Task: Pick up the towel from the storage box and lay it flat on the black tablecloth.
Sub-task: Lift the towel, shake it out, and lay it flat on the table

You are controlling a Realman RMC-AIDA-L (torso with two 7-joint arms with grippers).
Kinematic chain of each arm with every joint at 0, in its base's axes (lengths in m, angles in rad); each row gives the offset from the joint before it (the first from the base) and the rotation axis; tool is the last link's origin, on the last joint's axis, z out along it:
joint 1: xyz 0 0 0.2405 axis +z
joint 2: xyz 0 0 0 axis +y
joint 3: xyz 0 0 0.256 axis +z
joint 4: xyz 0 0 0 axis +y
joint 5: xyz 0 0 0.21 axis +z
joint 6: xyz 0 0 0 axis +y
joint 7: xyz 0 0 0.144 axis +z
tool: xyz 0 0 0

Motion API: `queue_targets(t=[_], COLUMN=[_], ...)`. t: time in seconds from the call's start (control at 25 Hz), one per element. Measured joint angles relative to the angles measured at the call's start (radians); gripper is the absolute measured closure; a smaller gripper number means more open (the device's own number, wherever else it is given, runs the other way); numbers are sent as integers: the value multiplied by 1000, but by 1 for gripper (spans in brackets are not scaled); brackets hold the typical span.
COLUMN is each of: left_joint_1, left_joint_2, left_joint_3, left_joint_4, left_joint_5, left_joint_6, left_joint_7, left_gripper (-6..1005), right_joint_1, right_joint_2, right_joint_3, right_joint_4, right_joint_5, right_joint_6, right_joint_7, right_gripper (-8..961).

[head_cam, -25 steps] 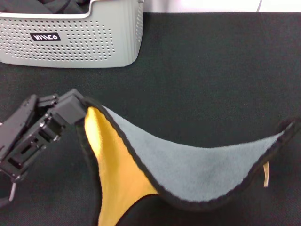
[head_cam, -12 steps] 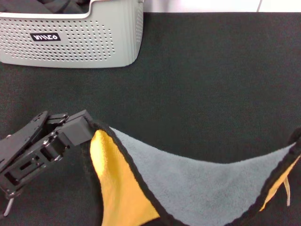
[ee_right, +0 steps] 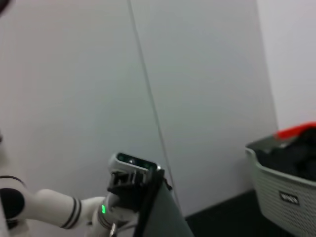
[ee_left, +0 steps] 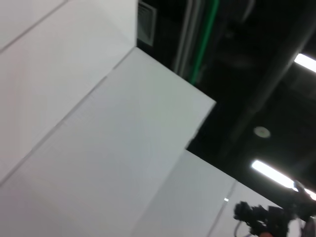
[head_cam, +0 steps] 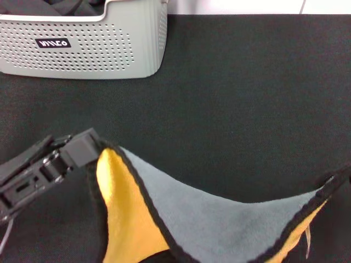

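Observation:
The towel (head_cam: pixel 219 219) hangs spread between both grippers over the black tablecloth (head_cam: pixel 241 82), grey face up, with its yellow-orange face (head_cam: pixel 123 213) showing below the left corner. My left gripper (head_cam: pixel 94 147) is shut on the towel's left corner. Only a dark tip of my right gripper (head_cam: pixel 343 174) shows at the right edge, where the towel's other corner is held up. The right wrist view shows the left gripper (ee_right: pixel 132 183) pinching the towel edge (ee_right: pixel 163 212). The storage box (head_cam: pixel 82 49) stands at the far left.
Dark fabric (head_cam: pixel 71 6) lies inside the storage box, which also appears in the right wrist view (ee_right: pixel 289 200) with something red on top. The left wrist view faces white walls and a dark ceiling.
Both held corners have come nearer to me and lower in the head view. The towel's sagging middle has dropped partly below the view's edge.

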Motion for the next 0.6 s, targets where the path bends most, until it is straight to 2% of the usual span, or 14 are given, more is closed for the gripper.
queue_targets(t=[0.12,0.28,0.32,0.36,0.48,0.6], left_joint_1=[-65,-180,-231,-231,-296,-335], left_joint_2=[-9,-22,-22,-22,-26,-39], left_joint_3=[-76,-202,-224,-224,-232,-234], left_joint_4=[-103,-251,-299,-299,-341,-344], left_joint_5=[48,150,190,190,231,248], left_joint_6=[-4,-17,-42,-42,-107,-196], left_joint_7=[23,101,133,133,166,231], left_gripper=[956,956,956,956,956,956], right_joint_1=[21,123,149,182,263,318], right_joint_2=[1,2,2,2,1,-1], right_joint_3=[8,20,19,19,29,39], right_joint_4=[93,240,268,301,390,454], right_joint_5=[-29,-86,-102,-121,-177,-216], right_joint_6=[-5,-36,-49,-64,-94,-131], right_joint_7=[-37,-107,-118,-125,-143,-185], right_gripper=[947,947,947,947,947,947])
